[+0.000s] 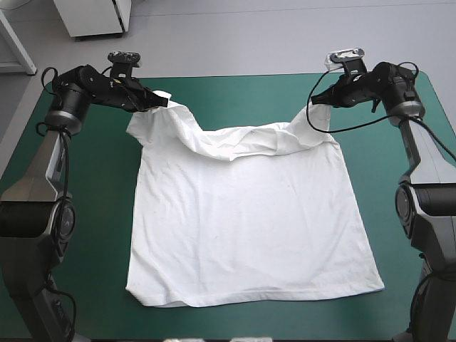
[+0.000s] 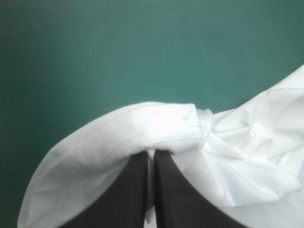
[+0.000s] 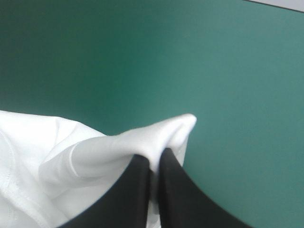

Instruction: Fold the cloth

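Observation:
The white T-shirt (image 1: 249,228) lies spread on the teal-green table cover, its hem toward the near edge. Both far corners are lifted off the table, and the cloth sags in a fold between them. My left gripper (image 1: 158,101) is shut on the far left corner. My right gripper (image 1: 318,100) is shut on the far right corner. In the left wrist view the black fingers (image 2: 137,190) meet with white T-shirt (image 2: 156,126) cloth draped over their tips. The right wrist view shows the same: black fingers (image 3: 178,190) pinched on a peak of T-shirt (image 3: 161,135).
Bare teal-green cover (image 1: 235,100) lies beyond the shirt toward the far edge, and along both sides (image 1: 100,214). A white cabinet stands on the floor past the far left corner of the table.

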{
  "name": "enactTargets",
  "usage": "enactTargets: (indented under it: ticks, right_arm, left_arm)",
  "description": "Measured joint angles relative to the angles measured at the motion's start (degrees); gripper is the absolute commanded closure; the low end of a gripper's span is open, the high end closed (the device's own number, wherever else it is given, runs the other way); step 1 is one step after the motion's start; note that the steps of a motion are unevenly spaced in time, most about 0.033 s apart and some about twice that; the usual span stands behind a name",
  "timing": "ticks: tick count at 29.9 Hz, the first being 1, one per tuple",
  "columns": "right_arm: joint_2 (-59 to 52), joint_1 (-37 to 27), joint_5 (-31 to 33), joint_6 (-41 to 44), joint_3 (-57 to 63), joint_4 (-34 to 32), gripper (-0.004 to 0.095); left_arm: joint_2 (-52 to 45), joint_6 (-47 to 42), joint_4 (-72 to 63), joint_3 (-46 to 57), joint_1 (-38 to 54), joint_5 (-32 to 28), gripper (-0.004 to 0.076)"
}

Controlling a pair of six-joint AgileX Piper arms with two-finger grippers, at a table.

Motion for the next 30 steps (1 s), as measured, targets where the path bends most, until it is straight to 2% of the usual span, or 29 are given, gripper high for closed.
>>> enactTargets:
  ticks: [2, 4, 6, 7, 10, 12, 14, 18, 22, 26, 30]
  right_arm:
    - [0.71, 0.0, 0.3, -0.07, -0.17, 0.0, 0.0869]
    - [1.0, 0.0, 0.97, -0.32, -0.23, 0.0, 0.0768]
    - [1.2, 0.0, 1.23, -0.81, -0.23, 0.0, 0.064]
    - [1.19, 0.0, 1.23, -1.01, -0.23, 0.0, 0.0539]
    - [1.25, 0.0, 1.04, -1.13, -0.23, 0.0, 0.035]
    - [1.25, 0.0, 1.04, -1.07, -0.23, 0.0, 0.028]
    - [1.25, 0.0, 1.04, -1.07, -0.23, 0.0, 0.0275]
    - [1.25, -0.11, 2.62, -1.03, -0.23, 0.0, 0.0282]
    - [0.02, -0.8, 7.39, -1.03, -0.23, -0.23, 0.0319]
    - [-3.95, -1.42, 10.27, -0.9, -0.23, -1.29, 0.0337]
    - [-12.59, -1.47, 11.82, -0.42, 2.04, -1.56, 0.0347]
  left_arm:
    - [0.33, 0.27, -0.2, 0.11, 0.0, -0.13, 0.0725]
    - [0.43, 0.5, -0.26, 0.11, 0.0, -0.13, 0.0686]
    - [0.43, 1.41, -0.34, 0.11, 0.0, -0.13, 0.0607]
    - [0.43, 1.82, -0.38, 0.11, 0.0, -0.13, 0.0556]
    - [0.43, 2.37, 0.48, 0.11, 0.0, -0.13, 0.0412]
    - [0.43, 2.26, 1.4, 0.11, 0.0, 0.02, 0.0347]
    - [0.43, 1.18, 2.97, 0.11, 0.0, 0.65, 0.0311]
    - [0.43, -0.63, 6.09, 0.11, 0.0, 4.42, 0.031]
    - [-0.72, -2.56, 8.68, 1.24, 0.0, 6.95, 0.0311]
    - [-4.73, -6.4, 11.42, 2.77, 0.0, 12.09, 0.031]
    - [-10.29, -11.72, 12.57, 4.72, -0.14, 15.76, 0.0311]
